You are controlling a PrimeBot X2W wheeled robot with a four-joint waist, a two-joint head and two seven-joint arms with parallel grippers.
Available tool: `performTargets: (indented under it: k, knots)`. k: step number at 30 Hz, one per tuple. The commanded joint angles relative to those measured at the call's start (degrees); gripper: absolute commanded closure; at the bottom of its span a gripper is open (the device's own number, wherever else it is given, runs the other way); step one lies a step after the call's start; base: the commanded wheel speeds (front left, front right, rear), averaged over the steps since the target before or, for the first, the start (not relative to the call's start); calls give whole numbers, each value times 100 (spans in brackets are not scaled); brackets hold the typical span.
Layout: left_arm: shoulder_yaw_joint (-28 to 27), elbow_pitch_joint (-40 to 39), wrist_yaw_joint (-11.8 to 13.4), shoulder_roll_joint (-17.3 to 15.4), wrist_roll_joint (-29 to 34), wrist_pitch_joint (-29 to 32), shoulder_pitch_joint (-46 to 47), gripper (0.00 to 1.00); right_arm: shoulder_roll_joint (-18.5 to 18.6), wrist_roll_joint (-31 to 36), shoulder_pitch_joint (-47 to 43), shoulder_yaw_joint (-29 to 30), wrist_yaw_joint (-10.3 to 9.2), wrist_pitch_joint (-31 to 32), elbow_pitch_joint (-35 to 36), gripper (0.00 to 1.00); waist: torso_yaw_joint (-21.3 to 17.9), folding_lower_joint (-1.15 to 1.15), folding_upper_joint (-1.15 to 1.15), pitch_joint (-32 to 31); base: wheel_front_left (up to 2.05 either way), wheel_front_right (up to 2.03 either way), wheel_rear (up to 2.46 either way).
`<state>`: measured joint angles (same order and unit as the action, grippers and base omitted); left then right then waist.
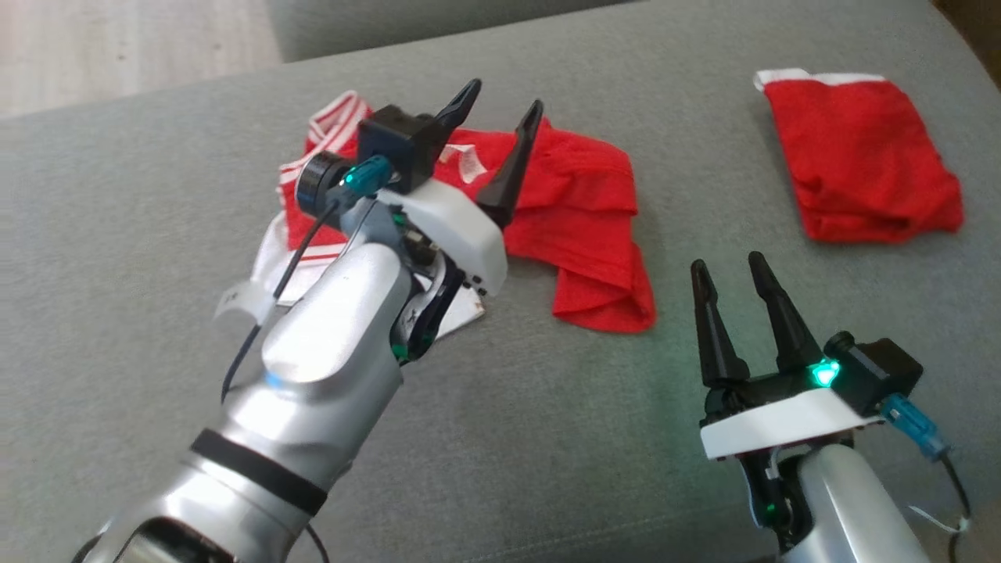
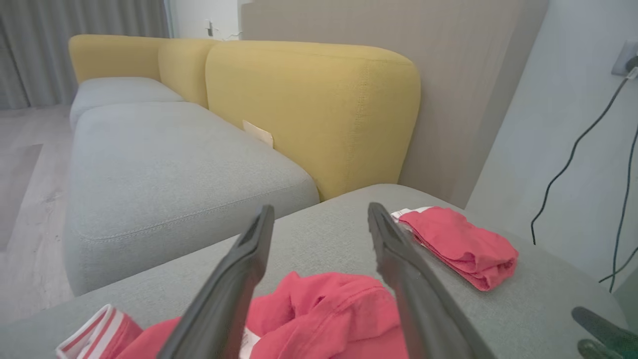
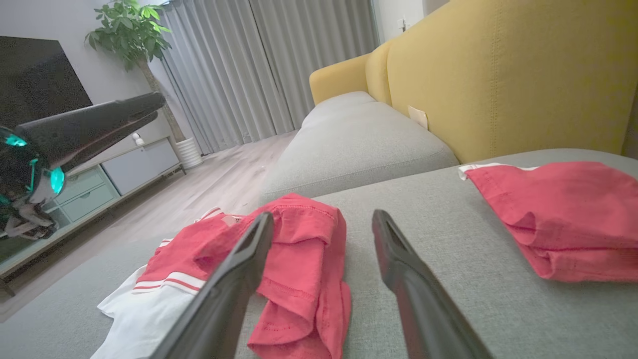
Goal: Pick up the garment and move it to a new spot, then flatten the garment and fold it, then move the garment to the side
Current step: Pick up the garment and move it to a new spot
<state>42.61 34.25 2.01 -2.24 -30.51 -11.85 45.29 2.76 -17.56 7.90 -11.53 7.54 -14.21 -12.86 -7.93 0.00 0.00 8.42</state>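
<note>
Sprawling crumpled, the red-and-white garment (image 1: 579,211) lies on the grey sofa seat (image 1: 485,438) under your left gripper (image 1: 504,98), whose jaws stand wide and empty; its forearm (image 1: 336,336) hides part of the white cloth. Your right gripper (image 1: 727,262) hovers beside it, jaws apart, empty. A folded red garment (image 1: 860,156) lies well apart.

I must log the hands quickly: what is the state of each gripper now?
Left gripper: open, holding nothing, over the crumpled red garment.
Right gripper: open, holding nothing.
</note>
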Motion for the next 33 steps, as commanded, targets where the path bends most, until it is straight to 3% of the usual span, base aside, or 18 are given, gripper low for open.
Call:
performTargets:
  k: [1, 9, 18, 22, 26, 33]
  knots:
    - [-228, -117, 33, -148, -22, -105, 131, 0, 11, 29, 112, -84, -5, -77, 176, 0, 182, 0, 0, -137, 0, 0, 0]
    - [-632, -344, 324, -728, 97, -294, -366, 0, 11, 143, -72, 91, -5, -78, 157, 0, 750, 0, 0, -514, 0, 0, 0]
    - [-1329, -1540, 672, -1384, 313, -313, -2106, 0, 11, 276, -414, 371, -5, -74, 102, 0, 1331, 0, 0, -894, 0, 0, 0]
    - [-1592, -2026, 783, -1333, 432, -314, -2986, 0, 11, 284, -513, 378, -5, -54, 97, 0, 1415, 0, 0, -961, 0, 0, 0]
    - [-1832, -2319, 847, -1085, 574, -314, -3640, 0, 11, 257, -550, 316, -5, -43, 87, 0, 1405, 0, 0, -973, 0, 0, 0]
    - [-2187, -2532, 669, -743, 939, -314, -3972, 0, 11, 251, -531, 215, -5, -6, 85, 0, 1316, 0, 0, -963, 0, 0, 0]
